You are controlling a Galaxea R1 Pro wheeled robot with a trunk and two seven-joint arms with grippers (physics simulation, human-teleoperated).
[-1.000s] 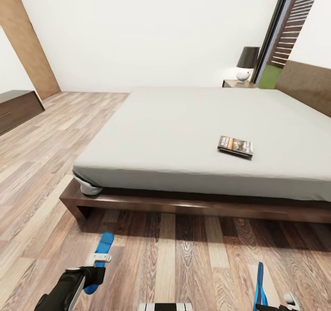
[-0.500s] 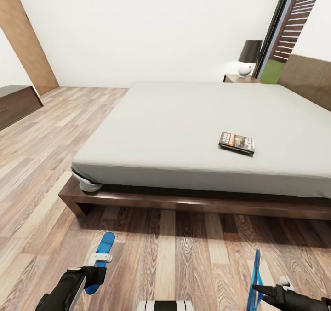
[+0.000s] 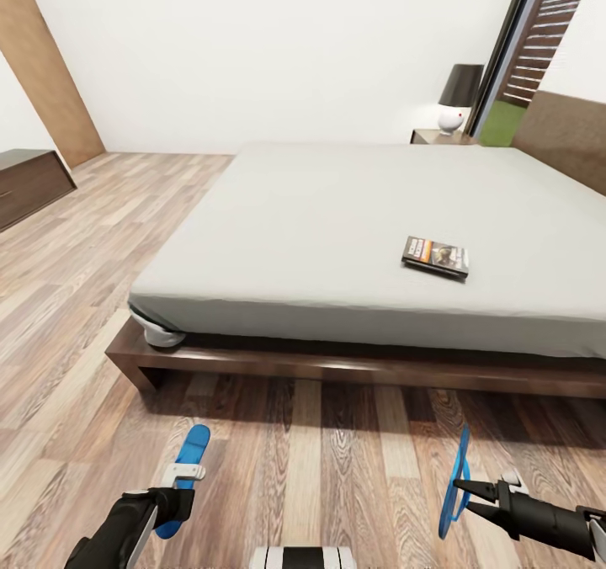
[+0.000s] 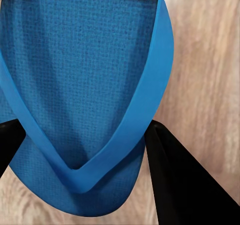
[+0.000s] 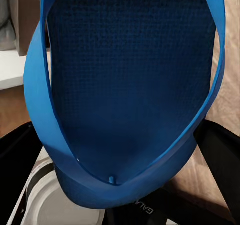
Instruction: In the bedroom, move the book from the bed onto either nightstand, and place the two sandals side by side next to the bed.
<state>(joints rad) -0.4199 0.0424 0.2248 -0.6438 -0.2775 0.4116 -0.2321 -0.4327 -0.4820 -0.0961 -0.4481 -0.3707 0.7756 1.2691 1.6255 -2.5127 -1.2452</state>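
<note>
The book [image 3: 434, 257] lies flat on the right half of the bed's [image 3: 320, 224] grey mattress. The nightstand [image 3: 440, 136] stands at the bed's far corner with a lamp on it. My left gripper [image 3: 178, 491] is shut on one blue sandal [image 3: 194, 447], which lies level over the floor in front of the bed. In the left wrist view the black fingers [image 4: 182, 185] flank that sandal [image 4: 75, 60]. My right gripper [image 3: 465, 495] is shut on the other sandal [image 3: 459, 466], held on edge. That sandal [image 5: 125, 60] sits between the fingers [image 5: 217, 145] in the right wrist view.
A wood-plank floor [image 3: 320, 451] runs between me and the bed's dark frame [image 3: 337, 371]. A long low dark dresser [image 3: 29, 186] stands at the left wall. A dark-shaded lamp [image 3: 459, 98] and a tall window [image 3: 539, 39] are at the far right.
My right arm has risen into the head view and carried its sandal left and up, tipped on edge. The left gripper and its sandal stay put. The camera has shifted slightly.
</note>
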